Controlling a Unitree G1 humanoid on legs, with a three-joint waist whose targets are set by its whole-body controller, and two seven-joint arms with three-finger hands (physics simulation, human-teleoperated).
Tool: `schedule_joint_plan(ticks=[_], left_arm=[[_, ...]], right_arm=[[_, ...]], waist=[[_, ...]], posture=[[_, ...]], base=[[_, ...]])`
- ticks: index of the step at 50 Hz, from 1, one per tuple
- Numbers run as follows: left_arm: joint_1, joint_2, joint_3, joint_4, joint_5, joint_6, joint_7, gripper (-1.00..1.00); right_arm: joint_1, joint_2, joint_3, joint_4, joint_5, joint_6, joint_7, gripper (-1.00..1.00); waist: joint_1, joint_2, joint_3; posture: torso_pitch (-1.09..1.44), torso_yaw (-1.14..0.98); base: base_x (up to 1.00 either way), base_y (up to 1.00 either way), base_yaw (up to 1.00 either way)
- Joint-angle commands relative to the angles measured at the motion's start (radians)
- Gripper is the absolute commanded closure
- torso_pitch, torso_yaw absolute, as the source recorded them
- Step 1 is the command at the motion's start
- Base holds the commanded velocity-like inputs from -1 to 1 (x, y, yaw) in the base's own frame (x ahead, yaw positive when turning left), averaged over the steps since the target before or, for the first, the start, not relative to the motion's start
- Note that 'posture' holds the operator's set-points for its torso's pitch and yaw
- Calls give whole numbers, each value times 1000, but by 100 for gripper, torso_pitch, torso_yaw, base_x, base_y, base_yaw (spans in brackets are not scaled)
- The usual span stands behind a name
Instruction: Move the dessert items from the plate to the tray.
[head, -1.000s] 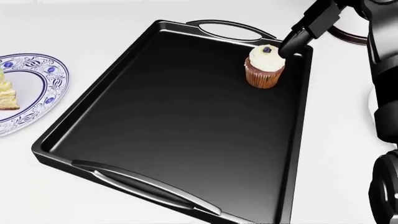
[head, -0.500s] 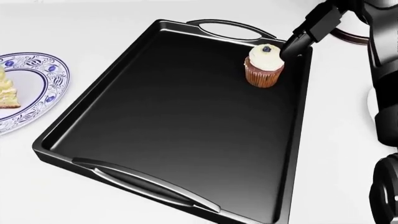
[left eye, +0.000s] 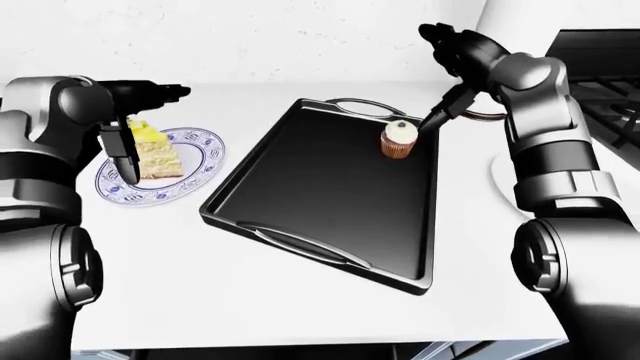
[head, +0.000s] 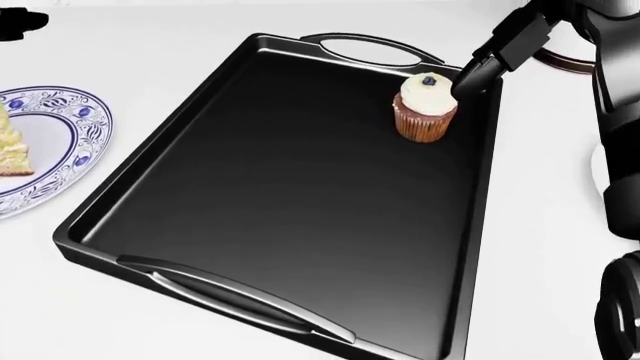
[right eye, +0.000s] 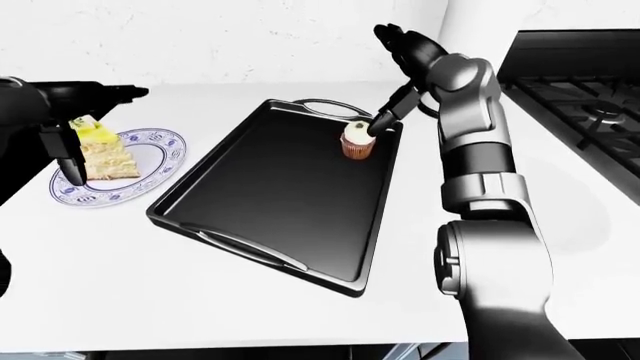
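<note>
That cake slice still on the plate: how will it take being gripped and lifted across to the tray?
The cake slice is a tall, narrow layered wedge, so it probably tips if pushed near its top. The layers and yellow topping look soft; a firm squeeze by the left robot hand may crush or shear them. Gripping low on the plate side seems safer.

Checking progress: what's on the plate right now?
One cake slice with yellow topping lies on the plate. The left robot hand covers part of it.
</note>
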Motion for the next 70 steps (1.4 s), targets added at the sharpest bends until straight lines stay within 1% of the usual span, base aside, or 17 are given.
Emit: schedule_joint_plan(ticks=[1, 18, 20, 21, 22, 23, 24, 25, 28, 30, 33, 42, 48, 54, 55, 63, 70], left_arm=[[-36, 14, 11, -40, -9, 2, 18, -100], [-14, 15, 0, -39, 26, 10, 17, -100], [-12, 13, 2, -40, 27, 7, 17, -84], [-13, 12, 4, -38, 26, 9, 17, -84], [-14, 16, -6, -38, 43, 13, 28, -46], [-15, 15, -5, -34, 46, 15, 33, -32], [-17, 13, -2, -32, 44, 13, 33, -31], [-18, 13, -5, -33, 50, 16, 35, -12], [-20, 13, -2, -32, 53, 16, 35, 1], [-21, 12, 0, -33, 53, 15, 29, 19], [-19, 11, -3, -35, 60, 14, 27, 29], [-10, 0, -7, -28, 77, 3, 61, 31], [-27, 0, -8, -23, 89, -2, 74, 44], [-52, 3, -12, -17, 106, -5, 103, 62], [-56, 5, -11, -15, 107, -8, 101, 73], [-93, -1, -12, -9, 127, -3, 150, 100], [-120, -5, -14, -6, 142, -12, 175, 100]], right_arm=[[-42, -15, -10, -39, 6, -19, -12, -100], [-28, -16, -13, -52, 13, -18, -13, -100], [-24, -17, -14, -57, 14, -15, -13, -100], [-22, -17, -14, -59, 14, -14, -12, -100], [-21, -17, -14, -62, 15, -13, -13, -100], [-19, -17, -15, -65, 16, -11, -12, -100], [-17, -18, -14, -67, 15, -11, -11, -100], [-16, -18, -14, -69, 15, -10, -11, -100], [-12, -19, -16, -71, 17, -10, -12, -100], [-10, -19, -16, -75, 18, -10, -10, -100], [-8, -19, -16, -82, 19, -4, -8, -100], [2, -20, -18, -94, 23, 0, -8, -100], [0, -23, -18, -98, 23, 3, -5, -100], [-6, -22, -18, -95, 24, 4, -6, -100], [-6, -23, -19, -97, 25, 5, -5, -100], [12, -25, -23, -112, 30, 7, -9, -100], [25, -26, -24, -134, 34, 17, -5, -100]], waist=[[0, 4, -34], [-1, 4, -36], [-1, 4, -36], [-1, 4, -36], [0, 4, -36], [0, 4, -36], [0, 4, -36], [0, 4, -36], [-1, 4, -36], [-1, 4, -36], [0, 6, -37], [-4, 6, -38], [-4, 6, -39], [-5, 4, -37], [-5, 4, -37], [-3, -1, -34], [-1, -2, -33]], posture=[[0, 0], [0, 0], [0, 0], [0, 0], [0, 0], [0, 0], [0, 0], [0, 0], [0, 0], [0, 0], [0, 0], [0, 0], [0, 0], [0, 0], [0, 0], [0, 0], [0, 0]], base=[[0, 0, 0], [0, 0, 0], [0, 0, 0], [0, 0, 0], [0, 0, 0], [0, 0, 0], [0, 0, 0], [0, 0, 0], [0, 0, 0], [0, 0, 0], [0, 0, 0], [0, 0, 0], [0, 0, 0], [0, 0, 0], [0, 0, 0], [0, 0, 0], [0, 0, 0]])
